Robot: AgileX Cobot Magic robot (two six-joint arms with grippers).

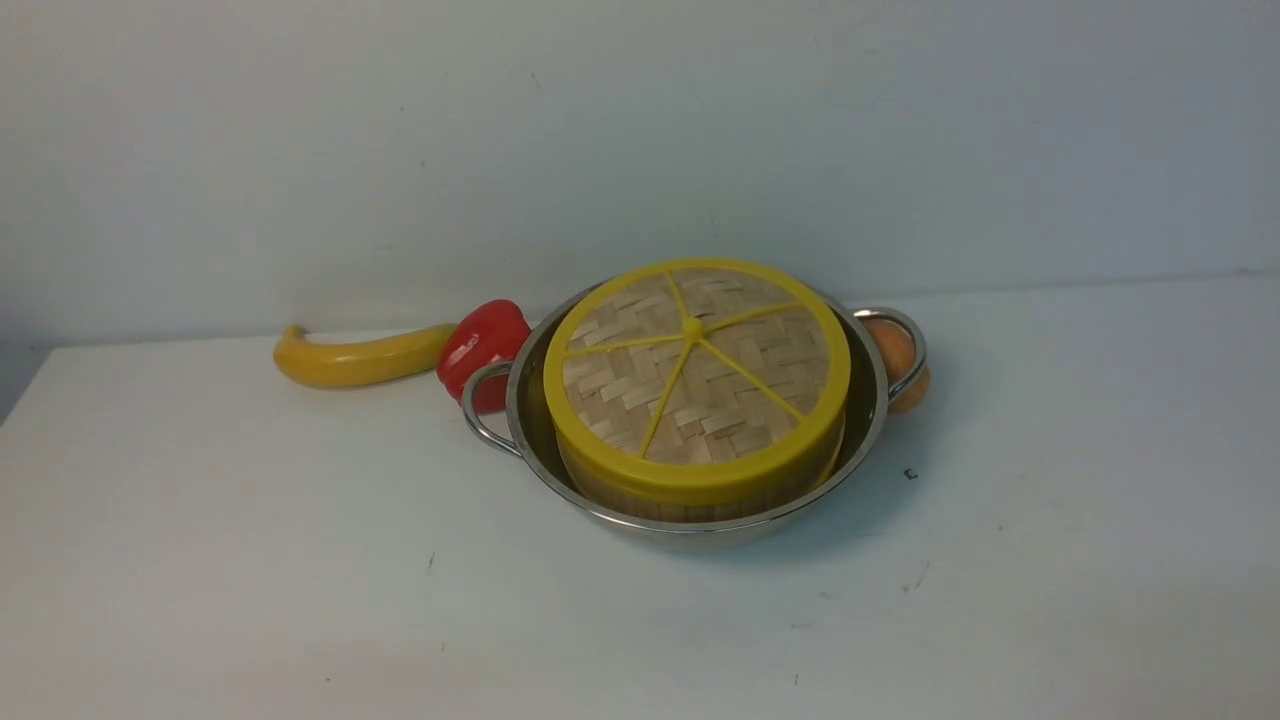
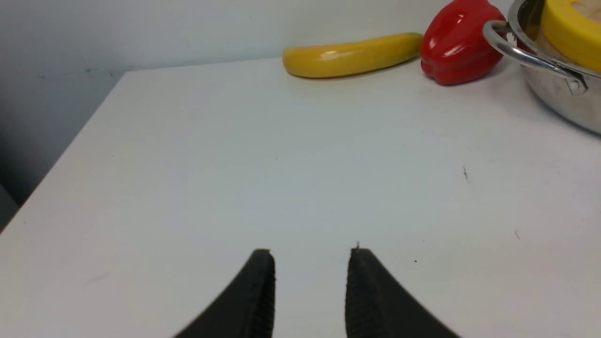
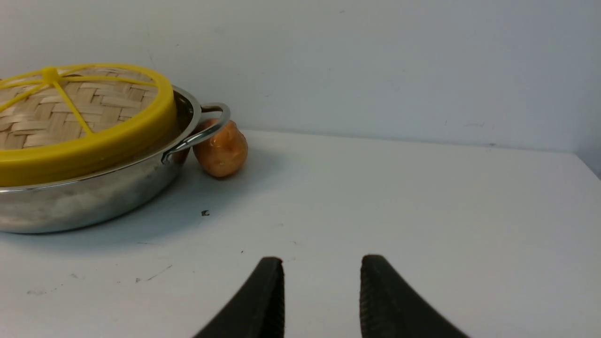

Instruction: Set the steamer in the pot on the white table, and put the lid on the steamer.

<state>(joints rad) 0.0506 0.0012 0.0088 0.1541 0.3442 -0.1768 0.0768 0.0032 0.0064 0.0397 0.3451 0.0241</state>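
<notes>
Two grippers show only in their own wrist views, and neither holds anything. The left gripper (image 2: 311, 291) has its dark fingers (image 2: 256, 300) parted with bare tabletop showing in the gap, well apart from the pot. The right gripper (image 3: 321, 298) likewise stands with its jaws apart over empty surface, the pot off to one side of it. On the white table (image 1: 250, 560) sits the pot (image 1: 700, 525), shiny steel with a looped handle on each side. Inside it stands the steamer (image 1: 690, 505), of which only a strip of upright wooden wall shows below the lid's yellow rim. The lid (image 1: 697, 375) lies on top of the steamer, its woven face up, yellow spokes running out from the small centre knob; it appears a little tilted, higher toward the far side, though from this angle that is hard to be sure of. Behind the pot's left handle sits a red pepper (image 1: 485, 350), touching or nearly touching the handle, and a yellow banana (image 1: 360, 358) lies just beside the pepper, stretching away to the left. By the right handle rests an orange-brown potato (image 1: 893, 352), partly seen through the loop.
</notes>
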